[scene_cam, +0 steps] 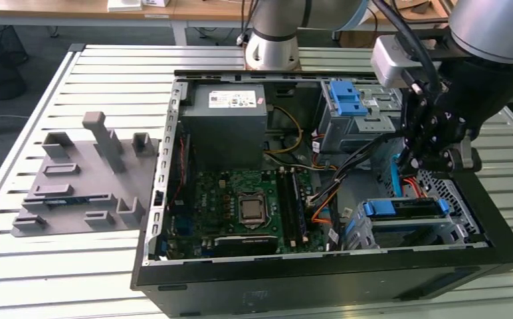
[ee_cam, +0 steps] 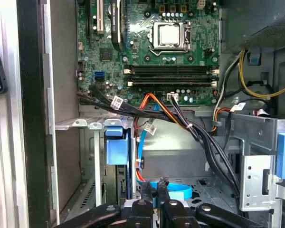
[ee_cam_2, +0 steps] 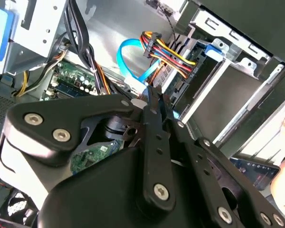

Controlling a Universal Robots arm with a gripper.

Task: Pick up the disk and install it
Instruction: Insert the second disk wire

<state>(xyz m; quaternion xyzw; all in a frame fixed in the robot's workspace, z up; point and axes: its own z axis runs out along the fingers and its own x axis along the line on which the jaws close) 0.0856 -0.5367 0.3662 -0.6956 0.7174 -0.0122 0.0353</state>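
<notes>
The disk (scene_cam: 403,208), a drive in a blue plastic carrier, sits slotted in the lower drive cage at the case's front corner, on the exterior view's right. Its blue tab (ee_cam: 115,146) faces the case interior, and it also appears in the second wrist view (ee_cam_2: 213,50). My gripper (scene_cam: 416,163) hangs inside the open computer case just above and behind that cage. Its black fingers (ee_cam: 146,190) stand close together with a blue flat cable (ee_cam: 175,190) pinched between them. The gripper (ee_cam_2: 152,95) is apart from the disk.
The case holds a green motherboard (scene_cam: 248,203), a grey power supply box (scene_cam: 230,116) and an upper cage with a blue latch (scene_cam: 345,100). Bundles of black, orange and yellow cables (ee_cam: 180,118) cross beside the cage. A grey fixture plate (scene_cam: 84,179) lies on the slatted table.
</notes>
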